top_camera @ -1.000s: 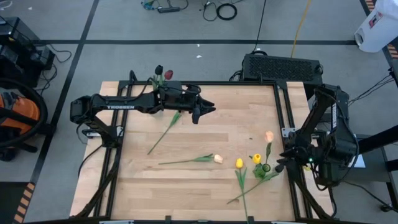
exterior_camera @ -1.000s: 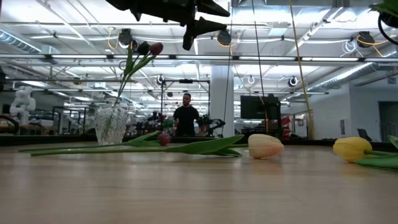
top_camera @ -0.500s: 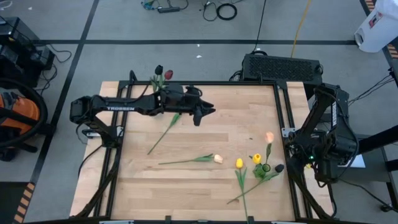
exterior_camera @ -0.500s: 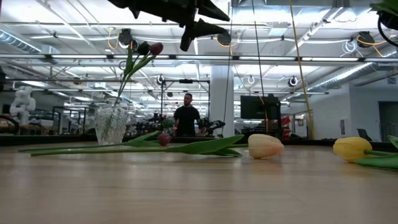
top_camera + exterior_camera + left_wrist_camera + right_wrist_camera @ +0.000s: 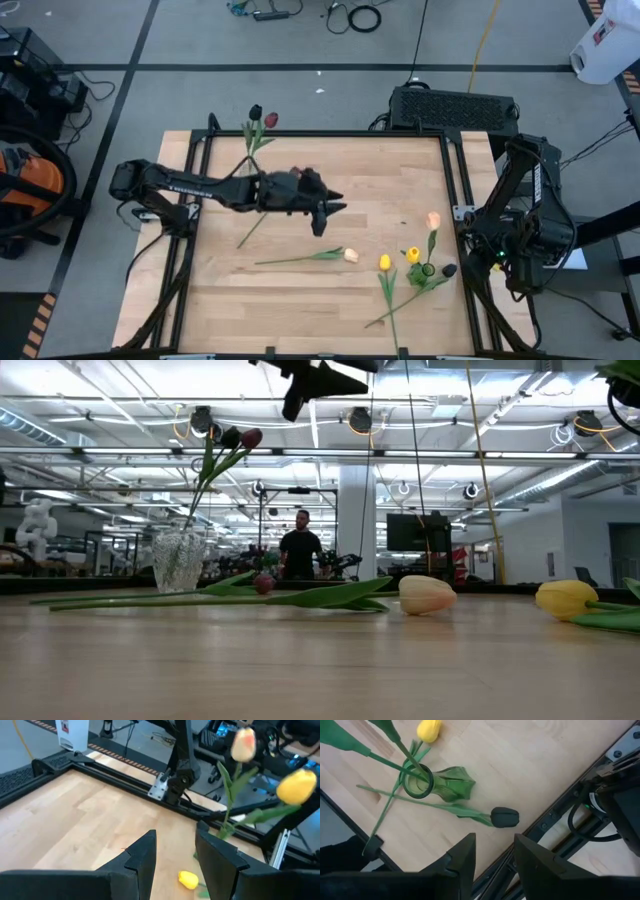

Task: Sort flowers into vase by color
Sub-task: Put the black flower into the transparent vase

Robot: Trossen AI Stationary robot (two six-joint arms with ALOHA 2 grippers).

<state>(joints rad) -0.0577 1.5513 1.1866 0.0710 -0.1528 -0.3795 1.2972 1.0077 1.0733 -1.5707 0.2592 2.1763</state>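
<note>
Sorting partly done: two tulips, dark red and near-black, stand in the clear vase at the table's far left edge, and a peach tulip and a yellow one stand in the green vase near the right edge. Left loose on the table: a cream tulip and a yellow tulip left of the green vase, a near-black tulip just beside it, and a green stem mid-left, head hidden under the arm. The left gripper hangs above mid-table left of the green vase, jaws apart and empty; the right gripper is over the right edge beside that vase, jaws apart, holding nothing.
</note>
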